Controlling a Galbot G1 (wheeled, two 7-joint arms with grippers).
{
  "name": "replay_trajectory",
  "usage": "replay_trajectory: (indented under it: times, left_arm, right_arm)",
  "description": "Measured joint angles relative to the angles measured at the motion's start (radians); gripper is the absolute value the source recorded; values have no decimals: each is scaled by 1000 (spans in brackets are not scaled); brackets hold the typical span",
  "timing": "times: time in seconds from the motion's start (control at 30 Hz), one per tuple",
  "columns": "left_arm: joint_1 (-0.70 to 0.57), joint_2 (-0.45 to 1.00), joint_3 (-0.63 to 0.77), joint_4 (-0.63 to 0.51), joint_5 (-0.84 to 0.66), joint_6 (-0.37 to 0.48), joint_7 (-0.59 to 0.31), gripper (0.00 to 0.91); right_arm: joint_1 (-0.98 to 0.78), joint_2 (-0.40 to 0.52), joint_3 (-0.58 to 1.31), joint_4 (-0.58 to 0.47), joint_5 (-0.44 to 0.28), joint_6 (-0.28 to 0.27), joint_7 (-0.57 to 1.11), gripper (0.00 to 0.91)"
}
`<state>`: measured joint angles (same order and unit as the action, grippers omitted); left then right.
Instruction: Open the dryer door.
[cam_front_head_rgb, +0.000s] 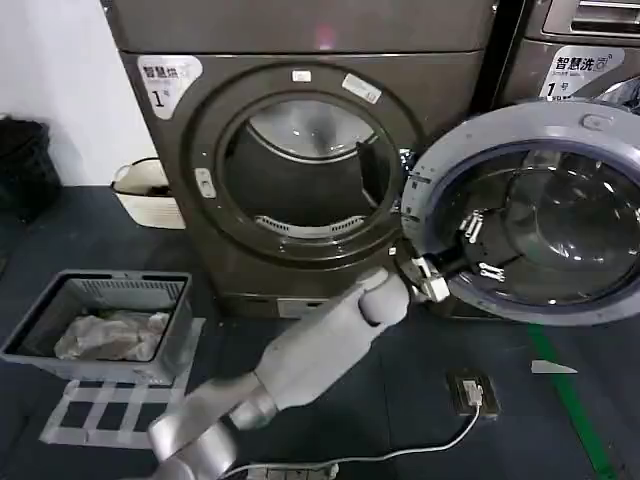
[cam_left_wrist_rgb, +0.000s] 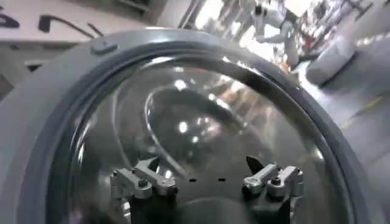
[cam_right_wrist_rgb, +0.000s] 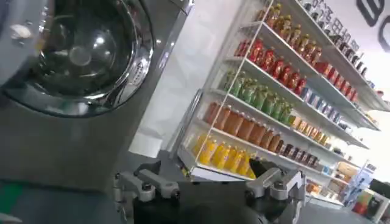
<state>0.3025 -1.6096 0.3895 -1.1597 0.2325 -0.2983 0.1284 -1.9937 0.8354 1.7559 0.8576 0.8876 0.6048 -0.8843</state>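
Grey plastic rims the dryer door, which I see swung fully open to the right of the drum opening in the head view. The door's hinge edge sits next to the opening's right side, and the round glass faces outward toward me, roughly in line with the dryer front. The door is circular, so I cannot give it a long axis; its plane stands upright.

My left arm reaches up from the lower left of the head view toward the door's lower hinge-side edge. The left gripper is past that edge, with its fingers in front of the door's glass; I cannot tell whether it touches the rim. In the left wrist view the left gripper has its fingers spread wide apart with nothing between them, and the door's glass lies directly ahead.

In the right wrist view the right gripper has its fingers likewise spread wide and empty. Past it I see a second machine's door and stocked shelves of bottles.

On the floor to the left of the dryer sits a grey basket holding crumpled cloth. A white basket stands against the wall beside the dryer. A cable runs across the floor to a small box.
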Motion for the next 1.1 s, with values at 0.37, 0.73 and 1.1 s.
replay_trajectory:
  times: [0.37,0.73,1.1]
  left_arm:
    - [-8,0,-14,47,6,36,-5,907]
    - [1,1,-6,7,-36,35,16,907]
    - [23,1,9,-71,-47,42,21,907]
  right_arm:
    - [0,0,0,7,-3,-3,0,907]
    - [3,-2,-1,11,-6,-6,-3,907]
    - [17,-10,-11,18,-15,-11,-2,907]
